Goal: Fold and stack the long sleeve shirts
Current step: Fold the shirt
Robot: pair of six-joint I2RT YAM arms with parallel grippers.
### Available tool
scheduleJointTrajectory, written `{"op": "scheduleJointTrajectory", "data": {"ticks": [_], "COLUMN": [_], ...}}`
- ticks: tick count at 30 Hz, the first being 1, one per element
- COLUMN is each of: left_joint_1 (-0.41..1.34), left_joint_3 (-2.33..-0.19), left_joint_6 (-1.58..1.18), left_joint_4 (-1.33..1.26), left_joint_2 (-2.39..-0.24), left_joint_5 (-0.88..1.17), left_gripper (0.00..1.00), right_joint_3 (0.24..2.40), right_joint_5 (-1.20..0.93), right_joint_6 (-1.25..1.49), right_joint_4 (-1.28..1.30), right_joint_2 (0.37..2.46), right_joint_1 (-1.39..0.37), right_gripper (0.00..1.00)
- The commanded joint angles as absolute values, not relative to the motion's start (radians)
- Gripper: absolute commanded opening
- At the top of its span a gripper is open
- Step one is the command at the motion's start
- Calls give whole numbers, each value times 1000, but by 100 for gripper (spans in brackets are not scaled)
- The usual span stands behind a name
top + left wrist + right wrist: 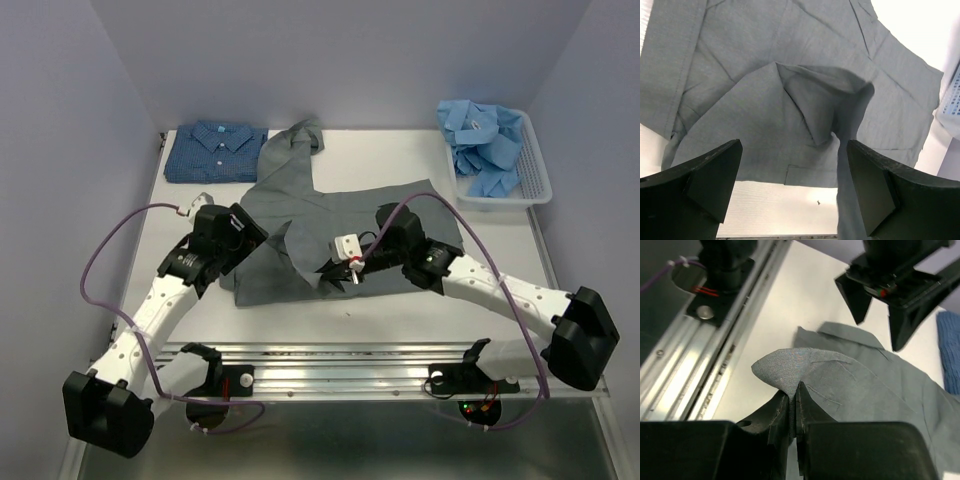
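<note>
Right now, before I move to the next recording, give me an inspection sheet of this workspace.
Surface: white table, no spills seen.
Job's things: grey shirt spread mid-table, partly folded; dark blue shirt folded, far left; light blue shirts heaped in basket, far right.
Clutter: nothing seen.
Grippers: left gripper open over the grey shirt, empty; right gripper shut on a fold of it.
Cables: purple cables in loose loops, one each side.
Surroundings: pale walls; metal rail at near edge.

text: none legible | labels: none | brands: none | numbers: none
</note>
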State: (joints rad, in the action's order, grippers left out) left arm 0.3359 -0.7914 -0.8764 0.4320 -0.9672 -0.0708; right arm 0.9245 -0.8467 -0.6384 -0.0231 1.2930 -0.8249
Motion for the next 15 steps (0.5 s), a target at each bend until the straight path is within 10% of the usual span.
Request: {"op": "scheduleJointTrajectory", "data": {"ticks": [1,10,15], "left_joint_1": [327,325,327], "left_joint_3": [-784,-709,-716], "left_joint_6": [-894,-864,-836], "left_joint_4": [442,322,301], "left_joint_2": [-960,-979,-1006], "left_joint_5": [-92,54,67], "left_gripper": [99,99,99], "right_joint_3": [917,1035,1230], "right_joint_5": [-965,9,91], "right_joint_6": [-495,-154,-8], "right_joint_4": [-219,-212,-5], "right_joint_2": [1241,1262,1285], "right_joint_1": [-834,-834,-834], "right_gripper": [7,6,7]}}
